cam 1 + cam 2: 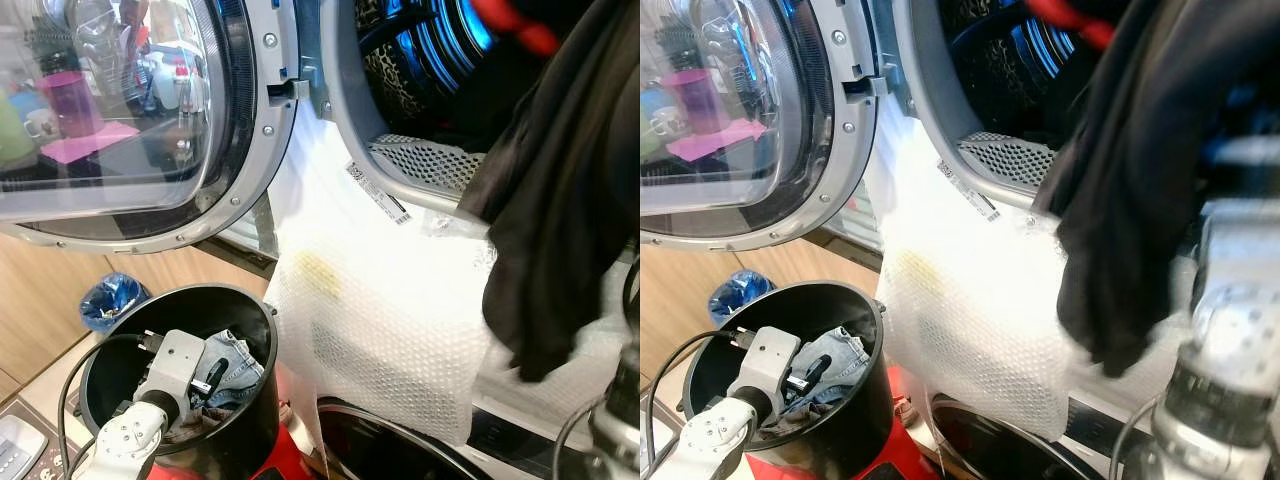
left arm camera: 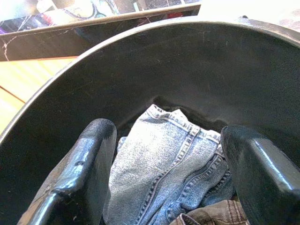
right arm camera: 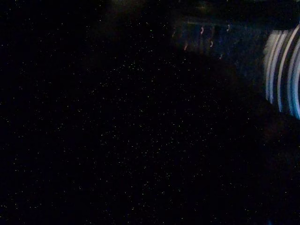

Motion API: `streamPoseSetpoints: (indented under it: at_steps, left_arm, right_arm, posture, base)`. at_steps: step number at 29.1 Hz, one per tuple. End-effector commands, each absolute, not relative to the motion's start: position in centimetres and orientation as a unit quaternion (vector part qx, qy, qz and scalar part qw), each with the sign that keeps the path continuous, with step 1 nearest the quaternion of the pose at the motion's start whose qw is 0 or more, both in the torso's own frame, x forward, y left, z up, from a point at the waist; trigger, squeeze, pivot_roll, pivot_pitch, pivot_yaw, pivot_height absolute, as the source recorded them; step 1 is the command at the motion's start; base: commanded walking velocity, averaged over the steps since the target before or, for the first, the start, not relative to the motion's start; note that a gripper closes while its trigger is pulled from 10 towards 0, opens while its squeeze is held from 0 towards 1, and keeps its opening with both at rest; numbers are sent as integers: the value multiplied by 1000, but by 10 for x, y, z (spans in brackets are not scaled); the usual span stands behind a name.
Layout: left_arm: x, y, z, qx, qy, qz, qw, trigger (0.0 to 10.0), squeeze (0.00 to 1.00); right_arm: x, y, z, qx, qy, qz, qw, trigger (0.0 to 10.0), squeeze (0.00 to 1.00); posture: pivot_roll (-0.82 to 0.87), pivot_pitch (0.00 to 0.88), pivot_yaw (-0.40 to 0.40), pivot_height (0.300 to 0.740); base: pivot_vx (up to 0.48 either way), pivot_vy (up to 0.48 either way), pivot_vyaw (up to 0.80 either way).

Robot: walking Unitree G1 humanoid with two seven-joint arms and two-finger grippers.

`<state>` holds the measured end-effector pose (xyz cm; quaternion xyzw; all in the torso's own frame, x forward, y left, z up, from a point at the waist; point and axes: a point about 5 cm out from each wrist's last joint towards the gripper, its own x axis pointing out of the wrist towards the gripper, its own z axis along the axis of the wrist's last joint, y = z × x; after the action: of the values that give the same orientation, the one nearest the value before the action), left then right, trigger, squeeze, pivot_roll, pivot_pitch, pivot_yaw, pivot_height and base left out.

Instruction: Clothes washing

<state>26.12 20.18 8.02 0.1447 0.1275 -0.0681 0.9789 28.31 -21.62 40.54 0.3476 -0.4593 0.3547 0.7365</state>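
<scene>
One round-mouthed washer drum (image 1: 440, 60), steel, ribbed; bubble wrap below it and limp black garment (image 1: 560, 200) over its lip. Below we list a cylindrical black bin (image 1: 245, 400) of faded denim jeans (image 2: 164, 164), left claw (image 2: 168, 173) spread wide inside; right claw unreadable.

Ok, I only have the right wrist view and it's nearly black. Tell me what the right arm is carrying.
Observer: A black garment hangs from the raised right arm in front of the open washer drum.
Operator: Report what's below it.
Observer: A sheet of bubble wrap hangs below the drum's lip, down the front.
Operator: Now give me the left gripper.
Observer: The left gripper is open inside the black bucket, fingers either side of light blue jeans.
</scene>
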Motion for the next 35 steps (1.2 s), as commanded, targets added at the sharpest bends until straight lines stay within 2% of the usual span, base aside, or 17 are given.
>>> streamPoseSetpoints:
  at_steps: [1, 4, 6, 7, 11, 15, 18, 22, 23, 24, 25, 26, 29, 30, 31, 34, 35]
  left_arm:
    - [261, 204, 77, 147, 133, -63, 978, 10000, 0]
    - [262, 200, 75, 142, 132, -65, 979, 10000, 0]
    - [263, 197, 74, 140, 131, -69, 979, 10000, 0]
    - [263, 197, 74, 140, 131, -69, 979, 10000, 0]
    - [265, 194, 74, 137, 130, -72, 979, 10000, 0]
    - [266, 192, 72, 133, 130, -70, 980, 10000, 0]
    - [265, 190, 72, 127, 127, -65, 982, 10000, 0]
    - [263, 186, 71, 126, 128, -70, 981, 10000, 0]
    - [263, 186, 71, 126, 128, -71, 981, 10000, 0]
    - [263, 186, 71, 126, 128, -71, 981, 10000, 0]
    - [263, 186, 70, 125, 128, -71, 981, 10000, 0]
    - [263, 185, 70, 126, 131, -75, 981, 10000, 0]
    - [261, 181, 66, 133, 140, -92, 977, 10000, 0]
    - [261, 180, 66, 134, 141, -97, 976, 10000, 0]
    - [261, 180, 65, 136, 141, -99, 976, 10000, 0]
    - [260, 181, 65, 137, 141, -101, 975, 10000, 0]
    - [260, 181, 65, 138, 142, -101, 975, 10000, 0]
  right_arm:
    - [294, -216, 429, 329, -460, 333, 755, 0, 0]
    - [321, -215, 459, 323, -447, 299, 779, 0, 0]
    - [345, -209, 476, 324, -410, 273, 807, 0, 0]
    - [345, -209, 476, 324, -410, 273, 807, 0, 0]
    - [364, -199, 490, 280, -358, 219, 864, 0, 0]
    - [381, -216, 485, 255, -273, 17, 928, 0, 0]
    - [380, -253, 467, 263, -242, -148, 922, 0, 0]
    - [387, -259, 447, 213, -209, -184, 937, 0, 0]
    - [388, -259, 443, 202, -200, -190, 940, 3373, 0]
    - [389, -260, 439, 183, -190, -207, 942, 8471, 0]
    - [389, -261, 438, 176, -188, -213, 942, 8471, 0]
    - [391, -262, 432, 160, -178, -221, 945, 10000, 0]
    - [396, -268, 410, 122, -145, -239, 952, 10000, 0]
    - [396, -269, 407, 120, -140, -240, 953, 10000, 545]
    - [397, -269, 404, 98, -138, -235, 957, 10000, 1000]
    - [397, -270, 403, 78, -137, -235, 959, 10000, 1000]
    - [395, -273, 407, 13, -144, -250, 957, 10000, 1000]
  posture:
    - [-96, 15, 68, 740]
    - [-106, 9, 69, 740]
    - [-113, 1, 74, 740]
    - [-113, 1, 74, 740]
    - [-119, 0, 74, 740]
    - [-121, 0, 69, 740]
    - [-105, 0, 58, 740]
    - [-102, 0, 56, 740]
    - [-102, 0, 56, 740]
    - [-102, 0, 56, 740]
    - [-102, 0, 56, 740]
    - [-105, 0, 58, 740]
    - [-102, 0, 64, 740]
    - [-102, 0, 64, 740]
    - [-105, 0, 66, 740]
    - [-106, 0, 66, 740]
    - [-108, 0, 68, 740]
  base:
    - [0, 0, 0]
    - [0, 0, 0]
    - [0, 0, 0]
    - [0, 0, 0]
    - [0, 0, 0]
    - [0, 0, 0]
    - [0, 0, 0]
    - [0, 0, 0]
    - [0, 0, 0]
    - [0, 0, 0]
    - [0, 0, 0]
    - [0, 0, 0]
    - [0, 0, 0]
    - [0, 0, 0]
    - [0, 0, 0]
    - [0, 0, 0]
    - [0, 0, 0]
